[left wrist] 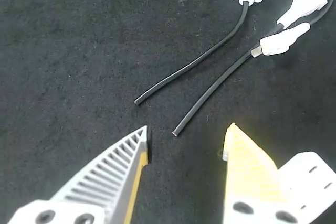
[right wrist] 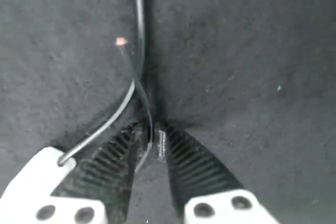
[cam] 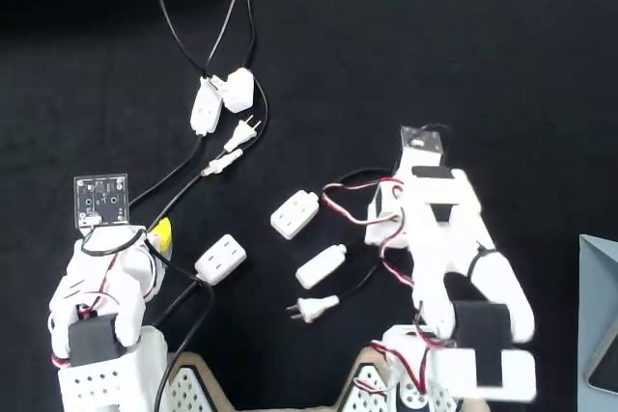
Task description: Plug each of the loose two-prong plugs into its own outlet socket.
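Fingers (right wrist: 195, 167) of the right gripper (right wrist: 153, 136) pinch a thin cable (right wrist: 140, 24), seemingly to steady it, while the left gripper (left wrist: 188, 127) hangs spread over loose cable ends (left wrist: 157, 88).

Table (cam: 406, 45), seen from above. At centre the far socket (cam: 294, 214) lies behind and to the right of the near socket (cam: 220, 259). An oblong piece (cam: 321, 265) lies before the far socket, with a two-prong plug (cam: 311, 309) just before it. Behind and to the left, two blocks (cam: 206, 106) touch side by side, with two further plugs (cam: 241, 134) just before them. A cable end (left wrist: 176, 131) lies between the parted fingertips of the left gripper (left wrist: 186, 129). The right gripper (right wrist: 152, 132), right of the far socket, is closed on a thin cable (right wrist: 138, 19).
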Controlling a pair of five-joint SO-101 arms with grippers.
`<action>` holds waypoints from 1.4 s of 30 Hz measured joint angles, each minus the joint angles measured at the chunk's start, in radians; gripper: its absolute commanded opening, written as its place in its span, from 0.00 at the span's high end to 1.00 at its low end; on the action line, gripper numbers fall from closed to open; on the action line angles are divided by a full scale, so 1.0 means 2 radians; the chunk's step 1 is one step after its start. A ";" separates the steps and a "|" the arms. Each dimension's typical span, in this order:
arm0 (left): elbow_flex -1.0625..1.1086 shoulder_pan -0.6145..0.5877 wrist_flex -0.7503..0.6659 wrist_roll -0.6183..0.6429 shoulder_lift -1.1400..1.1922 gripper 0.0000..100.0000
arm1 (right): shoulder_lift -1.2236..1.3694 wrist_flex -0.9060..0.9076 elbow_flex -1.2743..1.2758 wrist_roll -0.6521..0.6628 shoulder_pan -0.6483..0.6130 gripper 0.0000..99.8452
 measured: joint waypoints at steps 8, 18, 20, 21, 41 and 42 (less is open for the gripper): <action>0.000 0.000 0.000 0.000 0.000 0.76 | -0.043 -0.005 -0.074 0.102 0.061 0.99; 0.000 0.000 0.000 0.000 0.000 0.76 | -0.025 -0.037 -0.141 0.208 0.064 0.98; 0.000 0.000 0.000 0.000 0.000 0.76 | 0.000 -0.049 -0.152 0.212 0.064 0.98; 0.000 0.000 0.000 0.000 0.000 0.76 | 0.015 -0.053 -0.160 0.212 0.064 0.96; 0.007 0.000 0.000 0.000 0.000 0.76 | 0.012 0.255 -0.282 0.090 0.019 0.78; 0.007 0.000 0.000 0.000 0.000 0.76 | 0.002 0.258 -0.264 0.083 0.012 0.78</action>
